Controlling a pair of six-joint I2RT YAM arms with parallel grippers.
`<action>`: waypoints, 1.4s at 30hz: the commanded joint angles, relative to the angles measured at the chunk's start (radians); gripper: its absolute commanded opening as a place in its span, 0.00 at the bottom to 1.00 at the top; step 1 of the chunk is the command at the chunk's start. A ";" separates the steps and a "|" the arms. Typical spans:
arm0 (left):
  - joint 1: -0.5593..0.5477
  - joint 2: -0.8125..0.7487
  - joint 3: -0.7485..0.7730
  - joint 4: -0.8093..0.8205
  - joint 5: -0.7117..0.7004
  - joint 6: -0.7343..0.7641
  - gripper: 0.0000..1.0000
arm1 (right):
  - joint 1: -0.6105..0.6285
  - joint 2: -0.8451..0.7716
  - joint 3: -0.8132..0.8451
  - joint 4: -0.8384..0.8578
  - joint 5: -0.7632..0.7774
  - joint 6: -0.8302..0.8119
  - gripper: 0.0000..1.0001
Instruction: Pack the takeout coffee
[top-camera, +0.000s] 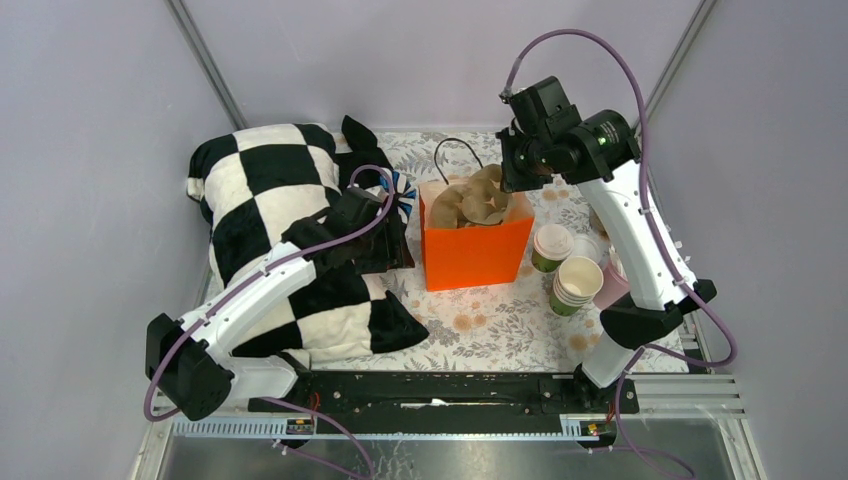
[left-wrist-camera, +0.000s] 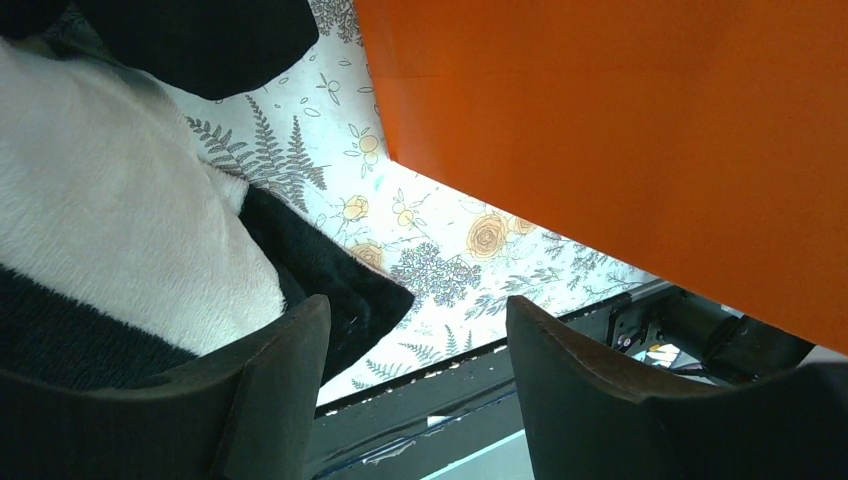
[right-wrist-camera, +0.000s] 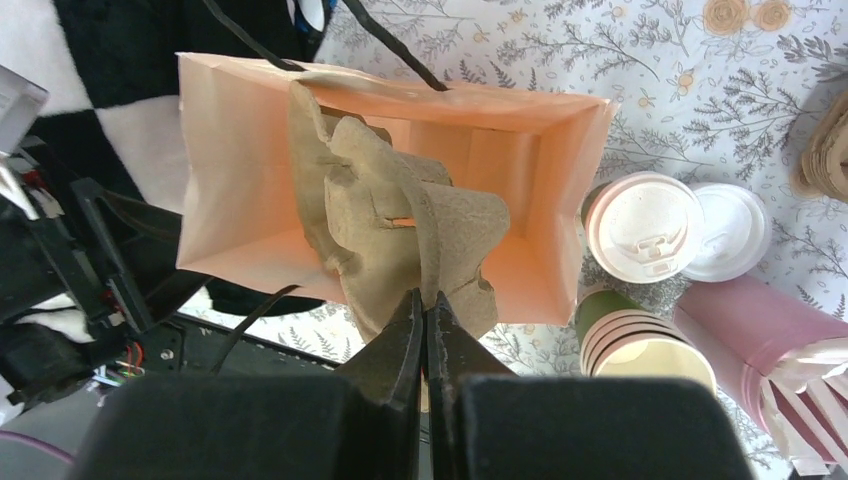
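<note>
Top external view, mid-pack: the takeout coffee stood upright on the floral table, just beside the orange bag at the bag's 3 o'clock, with the stack of lidless cups close at the coffee's 5 o'clock. My right gripper was pinched tight on the edge of a cardboard cup carrier poking from the bag's mouth. My left gripper hung at the bag's 9 o'clock beside the checkered pillow, jaws wide and empty. I judged the cup light, top-heavy if filled, its paper wall easy to crush and its lid liable to pop. I would take it gently around the body, below the rim.
</note>
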 joint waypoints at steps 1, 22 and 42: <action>0.003 0.005 0.045 0.008 -0.019 0.029 0.70 | 0.007 -0.027 -0.054 0.019 0.031 -0.051 0.00; 0.024 0.140 0.071 0.115 0.060 0.051 0.80 | 0.007 -0.051 -0.306 0.255 -0.045 0.063 0.00; 0.024 0.131 0.047 0.115 0.085 0.055 0.80 | 0.007 -0.133 -0.665 0.492 -0.036 0.113 0.03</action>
